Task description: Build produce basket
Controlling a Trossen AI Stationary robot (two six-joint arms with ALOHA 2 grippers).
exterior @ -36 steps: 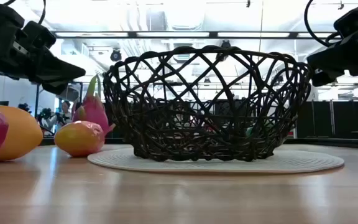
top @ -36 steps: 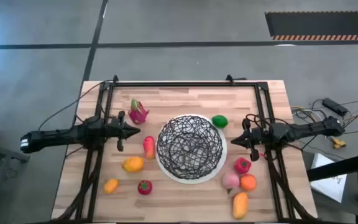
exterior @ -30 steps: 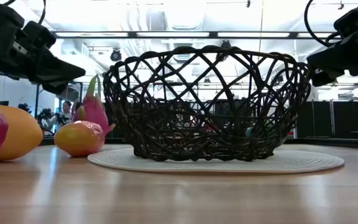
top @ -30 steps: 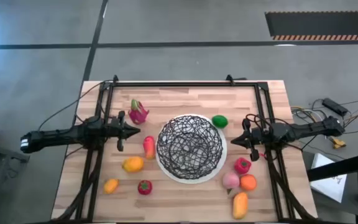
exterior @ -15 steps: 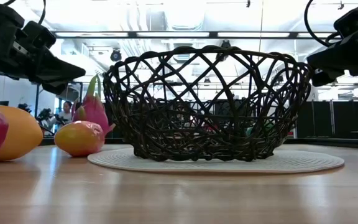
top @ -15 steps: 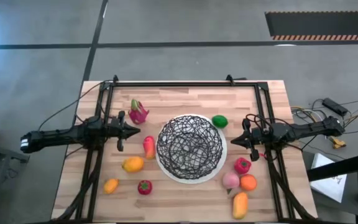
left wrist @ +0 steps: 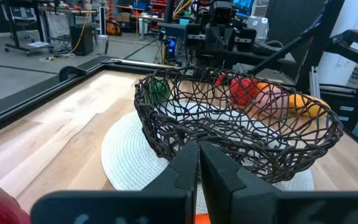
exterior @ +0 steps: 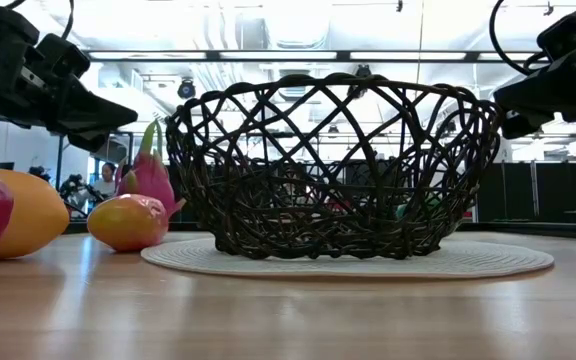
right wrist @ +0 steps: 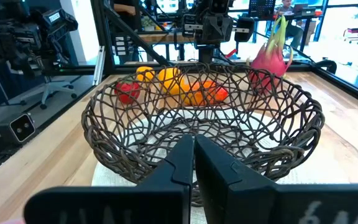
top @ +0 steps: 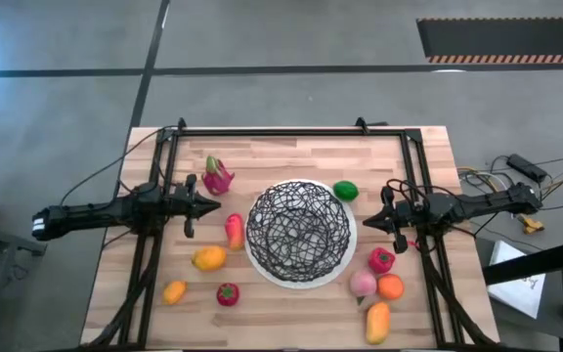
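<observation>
Since the basket [top: 298, 233] sits empty at the centre of the high view and every piece of produce lies on the table [top: 291, 154] around it, the task looks to be at its very start — no fruit is in hand yet. The left gripper [top: 210, 205] hangs at centre-left, just beside the basket's left rim, and the right gripper [top: 367, 221] at centre-right, just beside the right rim. Each wrist view shows its own fingers pressed together with nothing between them, so both claws are clenched and empty.

The next move, as a judgement, calls for one claw to release, drop over a nearby piece and close on it. For the left arm the closest is the red-orange piece [top: 234, 231] below its tip, or the dragon fruit [top: 217, 175] above it. For the right arm it is the lime [top: 345, 191] or the red piece [top: 381, 260].

Counted in the high view:
- One basket and two grippers.
- Ten pieces of produce — five on each side.
- Left of the basket: the dragon fruit, the red-orange piece, a yellow-orange piece [top: 208, 258], a small orange one [top: 174, 291] and a red one [top: 227, 293].
- Right of the basket: the lime, the red piece, a peach-pink piece [top: 363, 284], an orange [top: 390, 286] and what is probably a mango [top: 377, 321].
</observation>
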